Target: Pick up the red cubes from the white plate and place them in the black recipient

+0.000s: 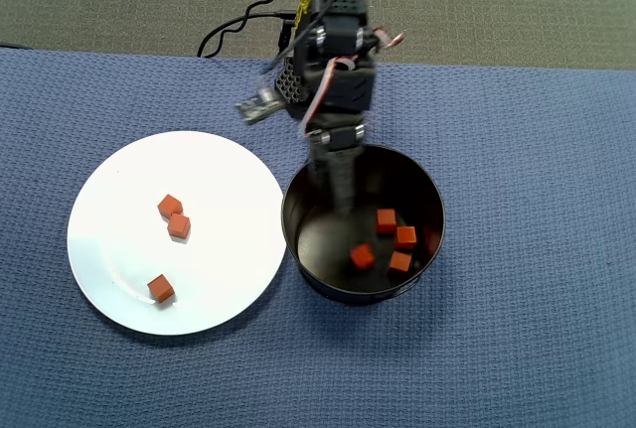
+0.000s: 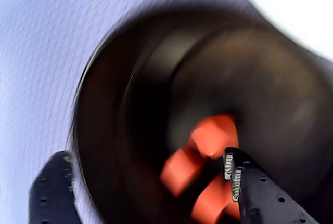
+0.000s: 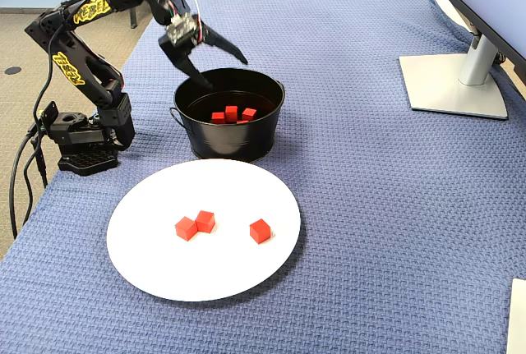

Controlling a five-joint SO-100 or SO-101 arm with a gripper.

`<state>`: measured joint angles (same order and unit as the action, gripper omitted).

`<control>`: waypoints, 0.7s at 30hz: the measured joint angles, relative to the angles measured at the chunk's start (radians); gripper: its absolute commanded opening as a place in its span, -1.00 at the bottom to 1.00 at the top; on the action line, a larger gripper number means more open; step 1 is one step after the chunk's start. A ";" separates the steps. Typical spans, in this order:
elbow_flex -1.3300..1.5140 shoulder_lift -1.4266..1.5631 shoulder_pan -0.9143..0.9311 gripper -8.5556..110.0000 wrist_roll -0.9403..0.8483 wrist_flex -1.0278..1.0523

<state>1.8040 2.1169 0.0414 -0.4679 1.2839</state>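
Blue cloth (image 3: 394,206): open gripper (image 3: 222,71) above black recipient (image 3: 234,136), 3 red cubes (image 3: 205,222) on white plate (image 3: 156,264).

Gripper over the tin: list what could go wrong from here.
1. The open gripper hangs just above the tin; swinging toward the plate without lifting first could clip the rim and shift the tin.
2. Two cubes on the plate touch, so closing on one may nudge or drag the other.
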 measured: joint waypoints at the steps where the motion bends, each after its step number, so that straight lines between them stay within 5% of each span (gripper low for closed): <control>1: 0.000 -0.017 0.046 -0.32 -0.032 -0.008; 11: 0.015 -0.258 0.511 -0.33 -0.574 -0.156; 21: -0.028 -0.466 0.663 -0.36 -1.017 -0.183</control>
<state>1.7763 1.6506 0.7041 -1.4849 1.1014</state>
